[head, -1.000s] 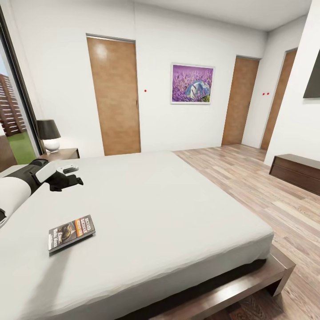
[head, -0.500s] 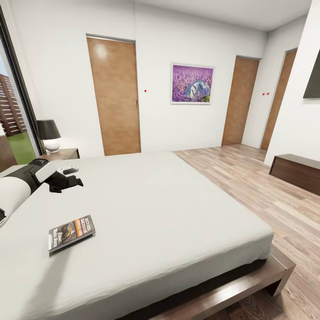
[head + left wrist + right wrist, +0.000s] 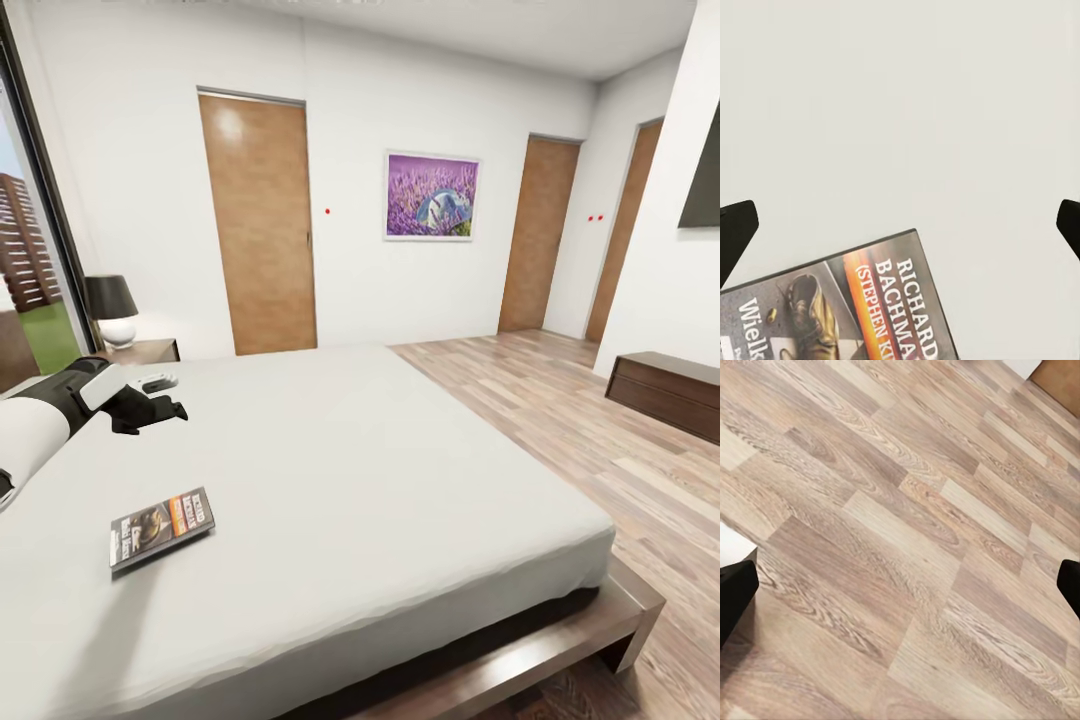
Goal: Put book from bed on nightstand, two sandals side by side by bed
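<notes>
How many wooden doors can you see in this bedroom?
3: one door left of the purple picture, a second door right of it, and a third door on the right wall, partly hidden.

On the cover of the book [image 3: 847,307], white lettering reading "RICHARD BACHMA", cut off at the frame edge, is seen in the left wrist view. On the orange band beside it, "(STEPHEN K" is legible, also cut off. A further word beginning "Wielk" is printed in white on the dark part of the cover. In the head view, the cover lettering is too small to be read.
</notes>
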Available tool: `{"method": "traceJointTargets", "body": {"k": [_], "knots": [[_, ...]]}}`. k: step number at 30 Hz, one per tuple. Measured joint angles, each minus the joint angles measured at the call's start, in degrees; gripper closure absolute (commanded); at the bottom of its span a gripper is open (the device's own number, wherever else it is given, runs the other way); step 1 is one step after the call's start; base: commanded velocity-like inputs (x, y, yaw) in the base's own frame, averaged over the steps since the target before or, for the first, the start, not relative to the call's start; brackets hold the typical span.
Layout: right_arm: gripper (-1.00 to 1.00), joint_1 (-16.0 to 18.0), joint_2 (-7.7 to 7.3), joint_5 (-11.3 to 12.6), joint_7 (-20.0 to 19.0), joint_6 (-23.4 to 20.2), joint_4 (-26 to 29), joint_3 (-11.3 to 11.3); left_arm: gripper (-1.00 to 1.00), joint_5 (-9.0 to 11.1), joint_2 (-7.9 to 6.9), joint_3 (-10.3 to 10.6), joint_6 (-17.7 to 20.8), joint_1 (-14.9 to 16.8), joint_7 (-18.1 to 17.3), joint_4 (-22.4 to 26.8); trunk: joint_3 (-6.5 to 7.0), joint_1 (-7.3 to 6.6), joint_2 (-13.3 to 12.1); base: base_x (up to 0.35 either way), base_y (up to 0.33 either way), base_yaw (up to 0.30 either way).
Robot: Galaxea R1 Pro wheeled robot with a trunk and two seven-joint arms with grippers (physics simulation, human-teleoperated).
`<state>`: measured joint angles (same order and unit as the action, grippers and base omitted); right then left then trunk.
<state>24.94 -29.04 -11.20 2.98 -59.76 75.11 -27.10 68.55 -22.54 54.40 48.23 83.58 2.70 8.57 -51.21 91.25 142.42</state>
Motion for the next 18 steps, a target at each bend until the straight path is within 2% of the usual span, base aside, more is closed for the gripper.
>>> {"method": "traceJointTargets", "body": {"k": [18], "knots": [[-1.00, -2.3, -0.06, -0.1, 0.1, 0.0, 0.0, 0.1, -1.00, 0.0, 0.14, 0.0, 0.4, 0.0, 0.0, 0.0, 1.63, 0.00, 0.0, 0.000, 0.000, 0.000]]}}
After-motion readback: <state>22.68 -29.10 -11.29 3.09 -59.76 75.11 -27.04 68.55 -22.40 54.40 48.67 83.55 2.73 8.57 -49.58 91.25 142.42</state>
